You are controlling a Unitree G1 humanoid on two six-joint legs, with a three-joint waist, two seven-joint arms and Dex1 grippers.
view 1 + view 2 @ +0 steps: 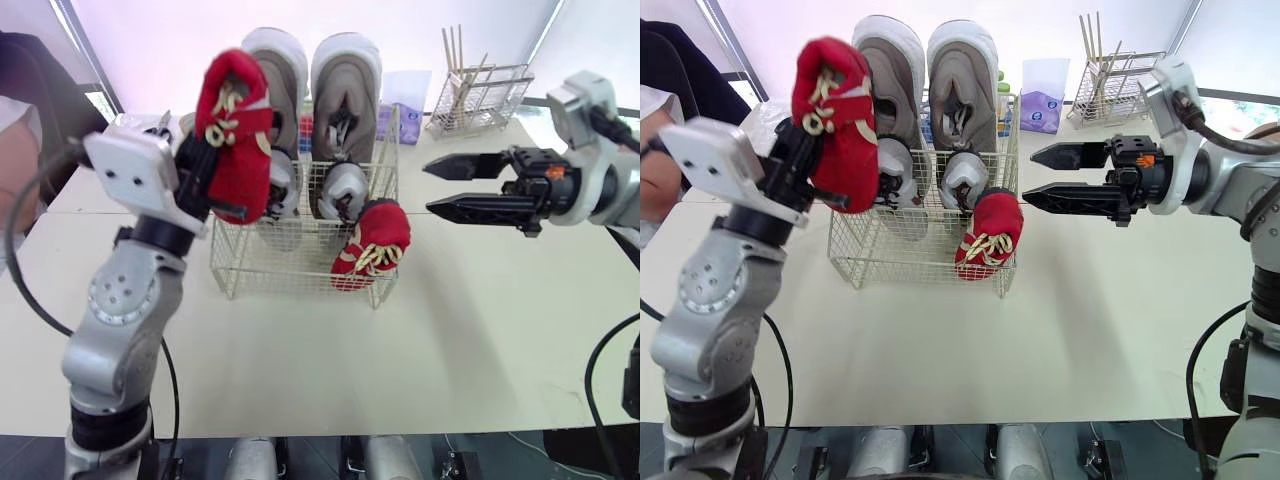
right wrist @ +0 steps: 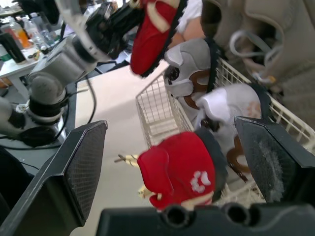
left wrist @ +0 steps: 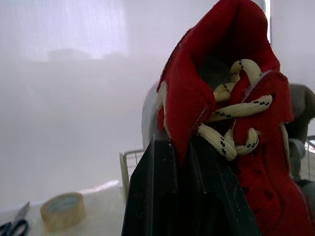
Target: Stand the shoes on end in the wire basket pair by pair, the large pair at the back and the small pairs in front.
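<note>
Cream table (image 1: pixel 480 330): wire basket (image 1: pixel 290 272) was loaded with large grey shoes (image 1: pixel 345 75) at back. A red shoe (image 1: pixel 240 130) was pinched by left gripper (image 1: pixel 205 162); right gripper (image 1: pixel 428 187) was held spread nearby.

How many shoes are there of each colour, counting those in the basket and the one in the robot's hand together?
Large grey shoes: 2, at the back of the wire basket.
Small grey-and-white shoes: 2, in the basket.
Small red shoes: 2, one in the basket's front, one held by the left hand.
Total: 6 shoes.
</note>
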